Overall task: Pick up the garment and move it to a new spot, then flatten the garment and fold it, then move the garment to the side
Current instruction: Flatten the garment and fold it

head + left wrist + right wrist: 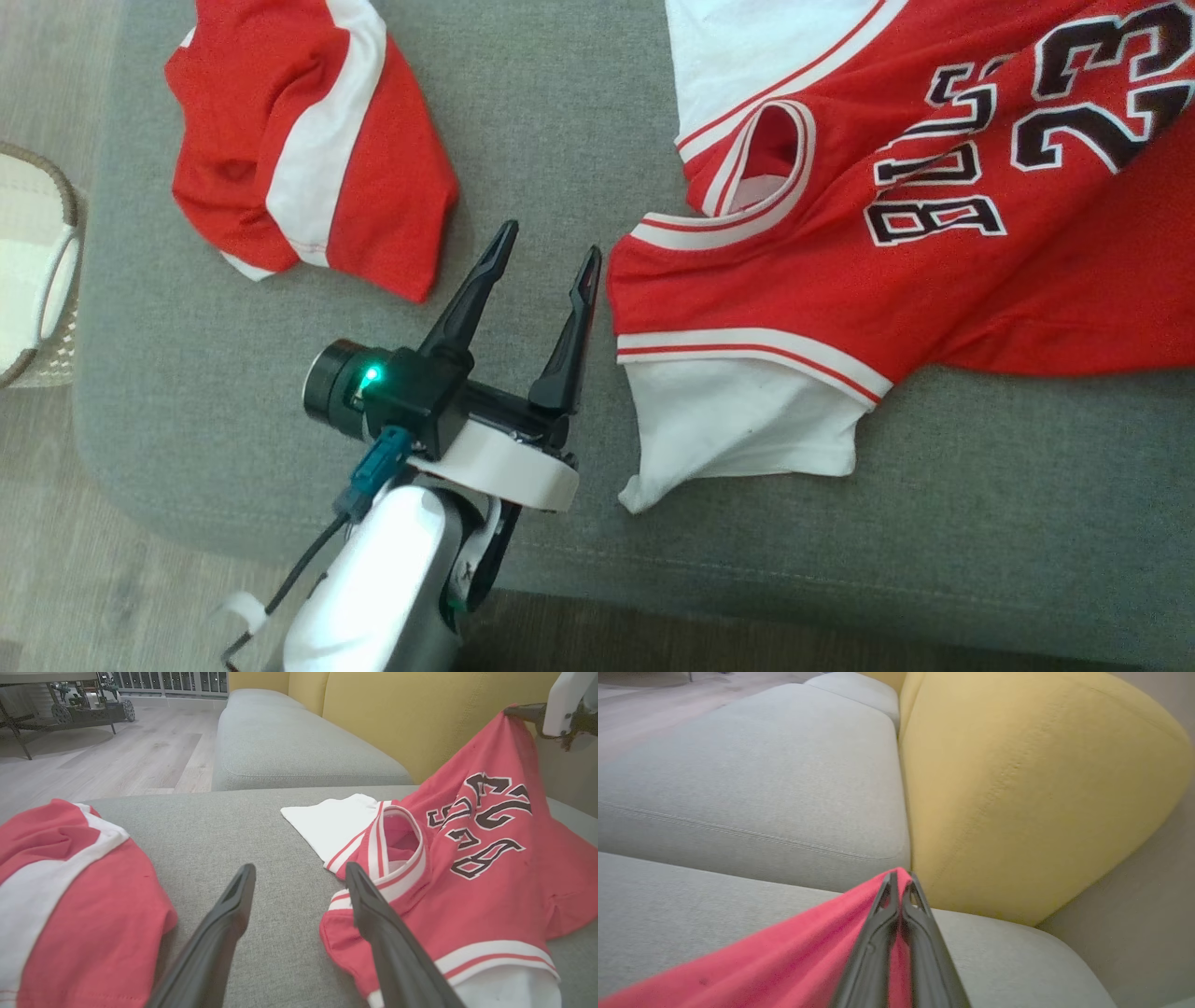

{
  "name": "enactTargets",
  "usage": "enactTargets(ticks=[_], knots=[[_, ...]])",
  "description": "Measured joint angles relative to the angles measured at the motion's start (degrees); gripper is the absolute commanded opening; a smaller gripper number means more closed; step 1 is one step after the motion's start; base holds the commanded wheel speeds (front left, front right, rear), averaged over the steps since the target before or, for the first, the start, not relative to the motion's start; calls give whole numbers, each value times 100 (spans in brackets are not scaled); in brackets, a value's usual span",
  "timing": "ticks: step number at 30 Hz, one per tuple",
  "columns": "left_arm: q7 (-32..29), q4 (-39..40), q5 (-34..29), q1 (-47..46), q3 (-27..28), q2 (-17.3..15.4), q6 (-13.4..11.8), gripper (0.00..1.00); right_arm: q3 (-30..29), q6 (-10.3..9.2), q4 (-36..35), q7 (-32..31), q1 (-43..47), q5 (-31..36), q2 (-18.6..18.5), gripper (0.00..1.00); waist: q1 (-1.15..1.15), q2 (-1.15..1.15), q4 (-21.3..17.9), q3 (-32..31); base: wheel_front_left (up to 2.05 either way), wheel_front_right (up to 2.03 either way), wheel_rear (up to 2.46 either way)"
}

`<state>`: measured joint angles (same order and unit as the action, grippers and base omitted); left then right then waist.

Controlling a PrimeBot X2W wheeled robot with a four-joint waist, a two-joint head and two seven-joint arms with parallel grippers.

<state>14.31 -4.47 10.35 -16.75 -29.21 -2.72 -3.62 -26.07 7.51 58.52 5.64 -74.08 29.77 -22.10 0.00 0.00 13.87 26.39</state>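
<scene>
Red jersey [840,280] spread over the right part of the grey sofa seat [541,121], lettering and number face up, its white sleeve [738,429] reaching toward the seat's front edge but ending short of it. Left gripper [551,241]: fingers parted, nothing between them, poised over bare cushion just beside the jersey's sleeve edge. Open grey strip between the jersey and a red-and-white garment [308,159] bunched near the seat's left corner, well apart from the jersey. Past that left edge, a woven basket [37,271] on the wood floor [112,579].

From the left wrist view: left gripper [299,868] aimed along the open strip, one finger crossing in front of the jersey's striped neck trim. Far corner of the jersey raised off the seat in a peak, pinched at its top by the right gripper [514,713] in front of the yellow backrest [397,718].

From the right wrist view: right gripper [902,877] clenched on a fold of the red jersey [784,952], fingertips pressed together, cloth sloping down and away to the lower left, slightly blurred.

Further along the sofa, a second grey seat cushion [752,779] divided from this one by a seam, the rounded yellow backrest standing at its back edge, pale wood floor and dark metal furniture legs [18,742] in the room beyond
</scene>
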Motion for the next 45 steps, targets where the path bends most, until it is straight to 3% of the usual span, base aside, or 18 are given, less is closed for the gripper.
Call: enactTargets(ticks=[1, 5, 9, 18, 24, 32, 37, 45], knots=[[0, 0, 11, -16, -3, 0, -1, 100, -21, 0, 23, 44, 2, 73, 55, 100, 0, 0, 9, 22, 0, 0, 0], [0, -59, 48, -27, -7, 1, -44, 100, -123, 0, 368, 119, 102, 183, 430, 100, 0, 0, -54, -32, 0, 0, 0], [0, -108, 47, -27, 36, 2, -44, 100, -220, 0, 681, 376, 275, 188, 571, 100, 0, 0, -180, -217, 0, 0, 0], [1, -219, 11, 231, 335, 4, -49, 100, -125, 0, 1032, 858, 834, -556, 1370, 100, 0, 0, -663, -931, 0, 0, 0], [0, -356, 12, 665, 594, 0, -77, 100, 825, 1, -36, 877, 1973, -1772, 1812, 100, 0, 0, -1067, -1457, 0, 0, 0], [1, -641, 86, 1016, 776, -1, -83, 100, 2070, 0, -1996, 877, 4615, -3611, 1830, 100, 0, 0, -1594, -1946, 0, 0, 0], [0, -1057, 156, 1156, 794, -2, -12, 100, 2315, 0, -3005, 877, 5618, -4051, 1874, 100, 0, 0, -1919, -2066, 0, 0, 0], [-11, -2237, 315, 1189, 723, -2, 7, 100, 2460, 0, -3435, 882, 5818, -4091, 1882, 100, 0, 0, -2074, -2034, 0, 0, 0]])
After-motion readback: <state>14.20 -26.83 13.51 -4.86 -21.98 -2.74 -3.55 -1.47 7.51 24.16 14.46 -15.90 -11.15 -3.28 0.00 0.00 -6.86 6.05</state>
